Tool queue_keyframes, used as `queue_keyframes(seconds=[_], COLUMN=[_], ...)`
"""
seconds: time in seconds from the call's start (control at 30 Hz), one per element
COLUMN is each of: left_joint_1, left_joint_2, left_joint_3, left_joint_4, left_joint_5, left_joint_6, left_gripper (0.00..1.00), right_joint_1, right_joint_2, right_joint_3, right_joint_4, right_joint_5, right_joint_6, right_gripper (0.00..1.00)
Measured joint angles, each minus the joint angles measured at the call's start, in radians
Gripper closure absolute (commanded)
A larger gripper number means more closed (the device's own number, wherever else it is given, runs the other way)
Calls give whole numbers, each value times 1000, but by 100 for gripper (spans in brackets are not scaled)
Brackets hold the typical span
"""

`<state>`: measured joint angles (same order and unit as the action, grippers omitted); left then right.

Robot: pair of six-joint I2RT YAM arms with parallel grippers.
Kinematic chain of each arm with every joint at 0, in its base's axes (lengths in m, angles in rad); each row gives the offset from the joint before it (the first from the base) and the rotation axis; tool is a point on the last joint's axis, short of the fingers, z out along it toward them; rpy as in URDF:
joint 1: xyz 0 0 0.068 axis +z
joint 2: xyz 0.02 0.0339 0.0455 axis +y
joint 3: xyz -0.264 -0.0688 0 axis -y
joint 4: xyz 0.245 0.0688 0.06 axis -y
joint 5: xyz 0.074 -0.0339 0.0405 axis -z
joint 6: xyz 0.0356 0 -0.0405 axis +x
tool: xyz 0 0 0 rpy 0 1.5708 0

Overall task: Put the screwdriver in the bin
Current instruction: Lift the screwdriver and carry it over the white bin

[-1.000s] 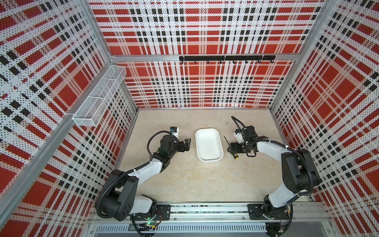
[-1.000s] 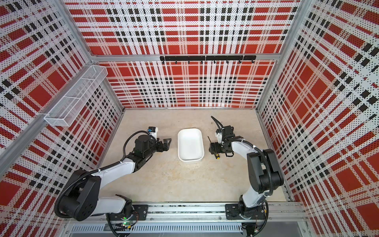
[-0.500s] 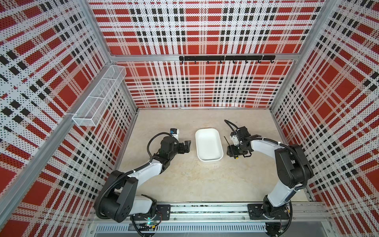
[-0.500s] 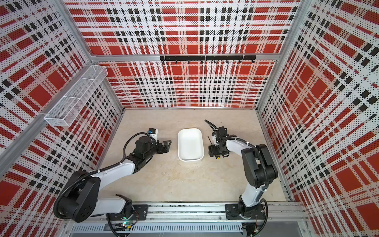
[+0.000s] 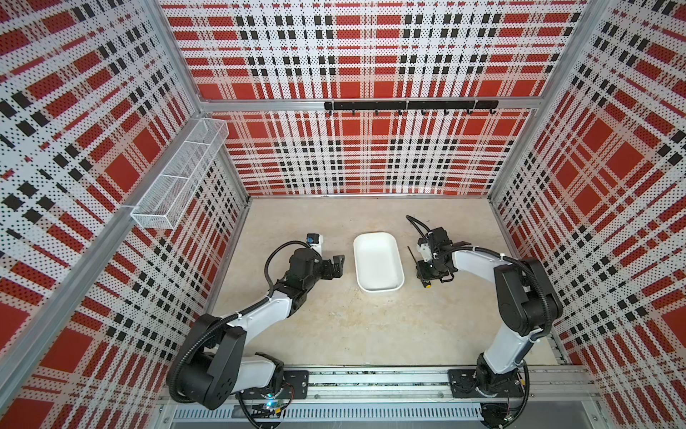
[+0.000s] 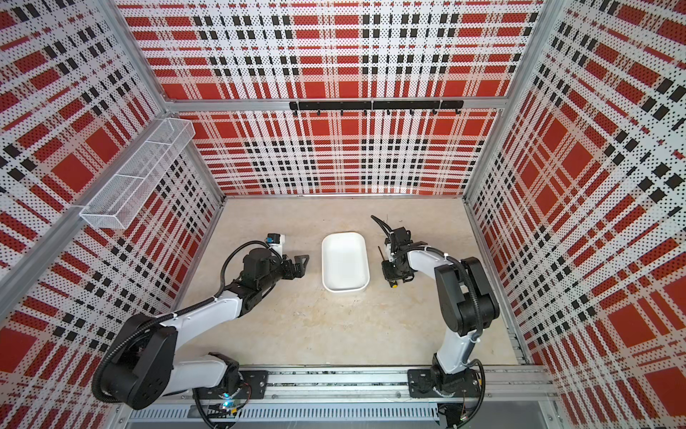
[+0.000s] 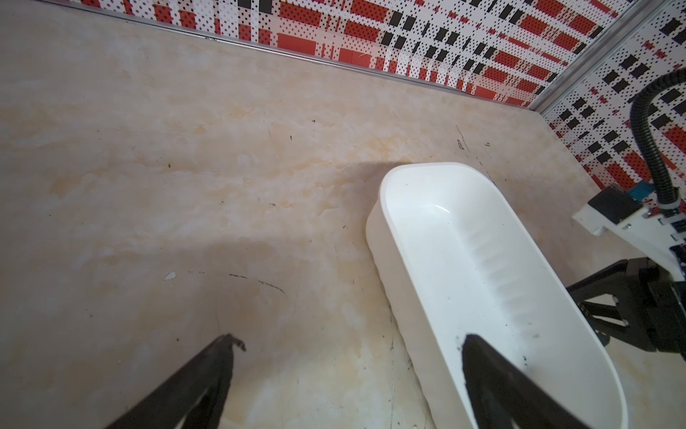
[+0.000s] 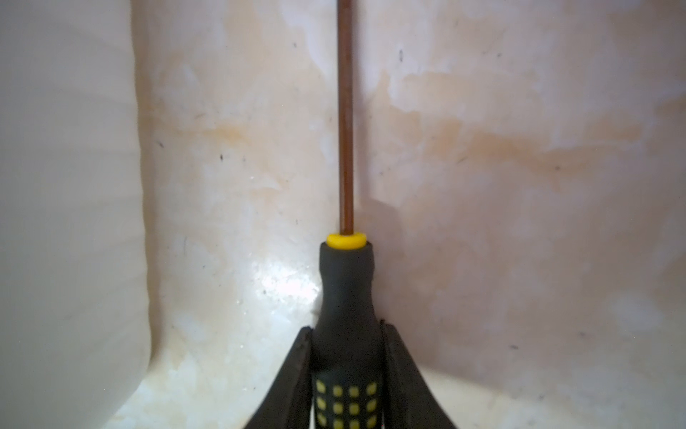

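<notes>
Item: screwdriver (image 8: pixel 347 293), slim, with a thin dark shaft and a black handle marked with yellow dots. Location: low at the table (image 5: pixel 334 327), apparently lying on it, just beside the bin (image 5: pixel 376 260) but apart from it. It runs roughly parallel to the long wall that faces the right arm, with the shaft pointing toward the back wall. Holder: right gripper (image 8: pixel 346 328), closed on the handle with one finger on each flank, just behind the narrow neck. Second pincer: left gripper (image 7: pixel 350 341), jaws wide and empty, hanging low near the bin's opposite long side. Receptacle: bin, white, shallow, with rounded corners. It is empty in both top views and sits between the two grippers. Step in hand, as judged: the grasp is made, and lift and transfer are due. Handling notes: raise the tool straight up until both the shaft tip and the butt end clear the rim, then carry it sideways over the cavity. Keep its long axis in line with the bin's, since the bin looks only a little longer than the tool. Hold it level, because the round handle may twist between the pads. Lower it close to the floor of the bin before parting the jaws, so that it neither bounces nor rolls out. Hazard: the bin looks light, and a clipped wall would likely shove it.
</notes>
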<state>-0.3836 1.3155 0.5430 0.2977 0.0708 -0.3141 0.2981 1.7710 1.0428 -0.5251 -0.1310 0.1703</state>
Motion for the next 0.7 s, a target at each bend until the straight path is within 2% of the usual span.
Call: queue_keyframes(seconds=[0.2,0.43,0.7], left_joint_1=[0,0,0], left_joint_2=[0,-7,-33], left_joint_3=[0,0,0], left_joint_4=[-4,-27,-46], left_joint_5=[0,1,0], left_joint_6=[0,0,3], left_gripper=[2,2,2], right_joint_1=[0,0,83], right_joint_2=[-4,-117,-423], right_joint_3=[-3,-30,11], right_joint_4=[2,-59,-140], right_joint_5=[-6,-42,105], right_joint_6=[8,58,253], right_gripper=[100,100,100])
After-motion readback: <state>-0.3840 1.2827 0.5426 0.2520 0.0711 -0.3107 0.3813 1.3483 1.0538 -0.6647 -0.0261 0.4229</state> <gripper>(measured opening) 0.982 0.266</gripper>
